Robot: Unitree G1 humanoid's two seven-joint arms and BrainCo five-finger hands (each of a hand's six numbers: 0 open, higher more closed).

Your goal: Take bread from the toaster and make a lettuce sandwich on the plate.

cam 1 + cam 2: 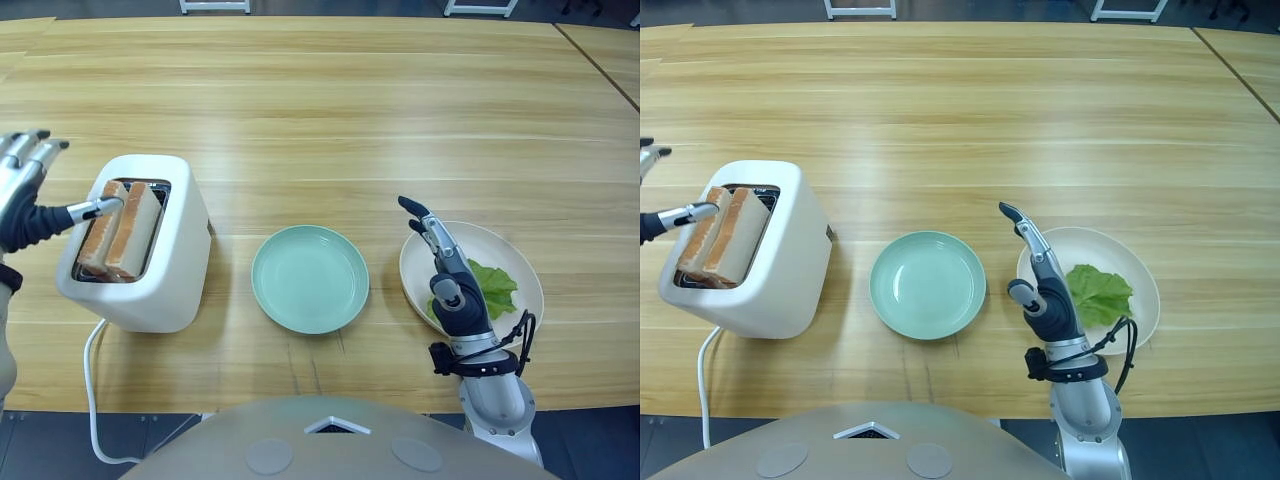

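- Where the table edge lies nearest the robot, its right hand (455, 290) stands upright on its edge, fingers straight and spread, holding nothing. It is above the left rim of a cream plate (500, 235), which puts it close to the lettuce for a later step.
- A single green lettuce leaf (497, 285) lies flat on that cream plate, partly hidden behind the hand and untouched.
- Just left of the cream plate, apart from it, sits a pale green plate (310, 280) with nothing on it. Set between toaster and lettuce, it is probably where the sandwich will be built.
- A white power cord (92, 370) runs from the toaster toward the near table edge.
- Further left stands a white toaster (175, 280). Two slices of bread (125, 235) stand side by side in its slots, their tops above the rim, so they can be gripped from above.
- Beside the toaster's left side is the left hand (22, 195), spread wide and gripping nothing. One fingertip (108, 207) reaches the top of the nearer slice, and the other fingers point away. Closing on the slice seems the step in hand.
- Beyond everything, the wooden table (350, 110) stretches away.
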